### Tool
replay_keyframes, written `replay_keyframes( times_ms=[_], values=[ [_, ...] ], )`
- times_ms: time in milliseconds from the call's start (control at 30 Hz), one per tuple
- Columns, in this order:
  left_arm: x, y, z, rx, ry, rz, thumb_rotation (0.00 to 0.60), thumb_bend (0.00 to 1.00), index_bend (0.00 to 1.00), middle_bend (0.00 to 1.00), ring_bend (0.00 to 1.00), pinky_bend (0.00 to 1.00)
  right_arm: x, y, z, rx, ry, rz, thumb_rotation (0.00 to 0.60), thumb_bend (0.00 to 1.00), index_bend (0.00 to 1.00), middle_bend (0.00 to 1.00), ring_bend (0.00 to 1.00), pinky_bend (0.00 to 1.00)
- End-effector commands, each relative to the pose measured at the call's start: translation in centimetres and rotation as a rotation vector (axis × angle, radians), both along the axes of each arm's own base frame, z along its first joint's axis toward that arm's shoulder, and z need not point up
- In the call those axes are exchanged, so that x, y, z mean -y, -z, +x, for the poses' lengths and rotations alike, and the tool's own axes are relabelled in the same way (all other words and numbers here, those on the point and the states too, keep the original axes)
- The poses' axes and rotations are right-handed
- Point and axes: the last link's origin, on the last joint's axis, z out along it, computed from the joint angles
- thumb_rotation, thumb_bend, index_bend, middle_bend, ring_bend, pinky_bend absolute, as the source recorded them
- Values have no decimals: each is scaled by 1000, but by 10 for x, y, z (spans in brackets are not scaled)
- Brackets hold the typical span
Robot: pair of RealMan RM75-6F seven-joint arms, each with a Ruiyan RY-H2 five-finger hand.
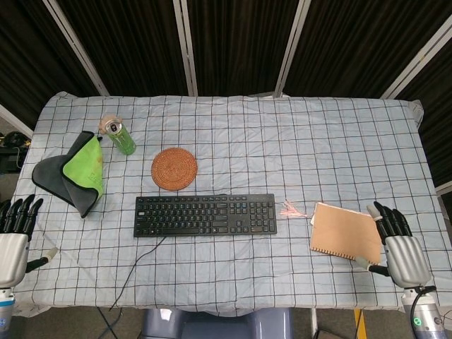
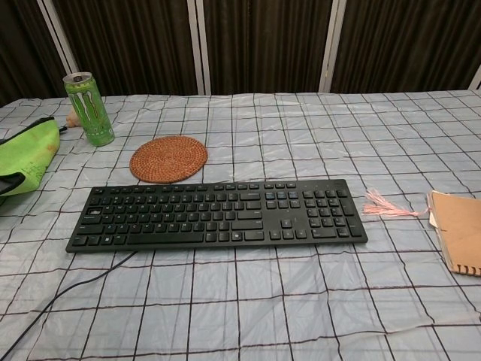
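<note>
A black keyboard (image 1: 205,215) (image 2: 216,213) lies at the table's middle front, its cable trailing off the near edge. A brown spiral notebook (image 1: 345,232) (image 2: 458,228) with a pink tassel (image 1: 290,209) (image 2: 383,205) lies at the front right. My right hand (image 1: 400,247) hovers just right of the notebook, fingers straight and apart, holding nothing. My left hand (image 1: 13,236) hovers at the front left edge, fingers spread and empty, nearest the cloths. Neither hand shows in the chest view.
A round woven coaster (image 1: 174,168) (image 2: 168,158) sits behind the keyboard. A green can (image 1: 120,136) (image 2: 89,108) stands at the back left. A green cloth (image 1: 86,167) (image 2: 28,155) lies on a grey one (image 1: 51,174). A checked tablecloth (image 1: 296,141) covers the table.
</note>
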Motion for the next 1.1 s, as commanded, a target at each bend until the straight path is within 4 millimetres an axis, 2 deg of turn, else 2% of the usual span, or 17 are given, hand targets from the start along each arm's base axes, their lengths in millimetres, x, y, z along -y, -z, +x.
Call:
replay_keyframes(
  times_ms=[33,300,433,467,533,567,600,700,800,900,1100],
  values=[
    [0,0,0,2,-3,-7,600,18,0,0,0,0,1,0,0,-2,1,-1,600,63,0,0,0,0],
    [-5,4,4,21,10,-51,600,18,0,0,0,0,0,0,0,-4,-10,-6,600,63,0,0,0,0],
    [-8,10,17,121,32,-132,600,36,0,3,7,20,-1,-3,-1,18,4,-11,600,64,0,0,0,0],
    [-10,10,21,145,33,-145,600,80,0,40,46,70,-1,-3,-1,22,4,-13,600,63,0,0,0,0],
    [-16,8,27,158,46,-161,600,195,0,205,184,212,-1,-4,-1,26,2,-15,600,63,0,0,0,0],
    [-24,6,31,137,67,-161,600,249,0,339,289,289,-1,-4,0,28,1,-16,600,63,0,0,0,0],
    [-28,5,34,121,78,-164,600,277,0,457,381,344,-1,-4,0,29,2,-16,600,63,0,0,0,0],
    [-43,9,45,105,82,-214,600,305,0,661,549,428,-1,-4,-1,32,9,-16,600,62,0,0,0,0],
    [-58,15,55,92,68,-300,600,333,0,762,635,484,0,-5,-2,40,17,-20,600,62,0,0,0,0],
    [-73,18,62,39,49,-376,600,372,0,818,686,519,1,-6,-2,47,23,-26,600,62,0,0,0,0],
    [-98,29,83,-82,9,-561,600,450,0,861,723,544,1,-7,-3,58,33,-24,600,62,0,0,0,0]
  ],
)
